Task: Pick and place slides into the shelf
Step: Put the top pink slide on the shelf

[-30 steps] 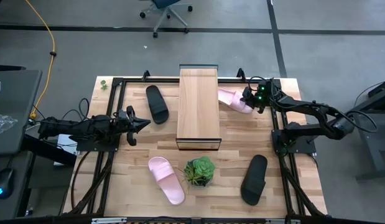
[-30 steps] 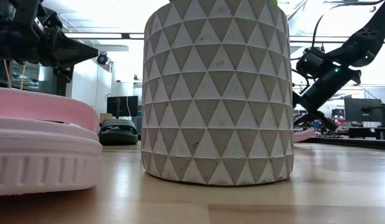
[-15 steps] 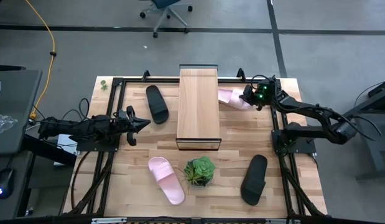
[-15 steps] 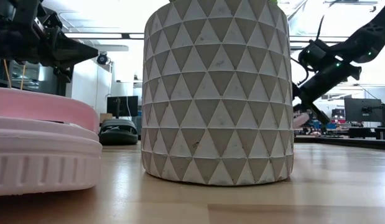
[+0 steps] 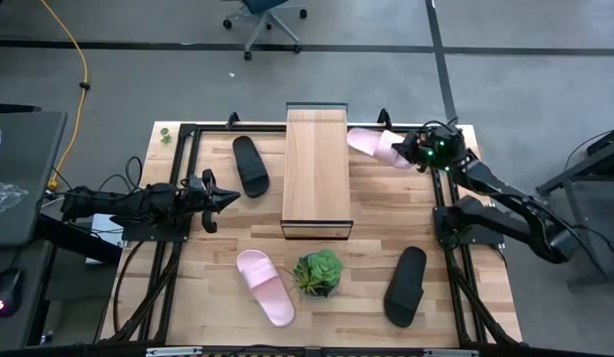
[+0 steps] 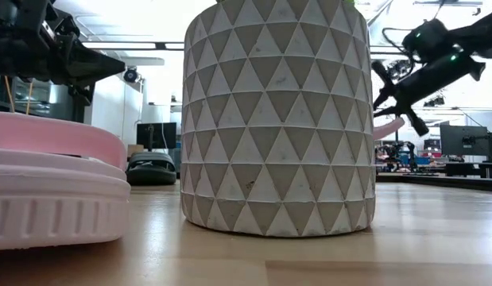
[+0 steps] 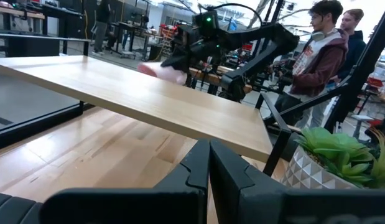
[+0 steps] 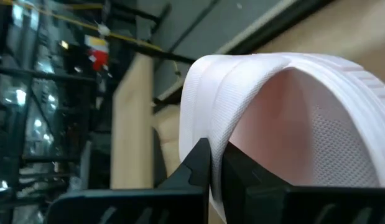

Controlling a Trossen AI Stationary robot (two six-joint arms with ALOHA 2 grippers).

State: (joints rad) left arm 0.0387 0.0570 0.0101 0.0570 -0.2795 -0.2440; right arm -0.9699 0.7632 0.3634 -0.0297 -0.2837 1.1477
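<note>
Beside shelf (image 5: 316,169), right pincer (image 5: 414,152) raised pink slide (image 5: 376,145).

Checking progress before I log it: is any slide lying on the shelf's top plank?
No: in the high view the shelf top is bare; the right gripper holds a pink slide beside it.

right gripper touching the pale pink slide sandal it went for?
Touching. In the right wrist view the right gripper is shut on the strap of the pale pink slide sandal; the low view shows it lifted.
</note>
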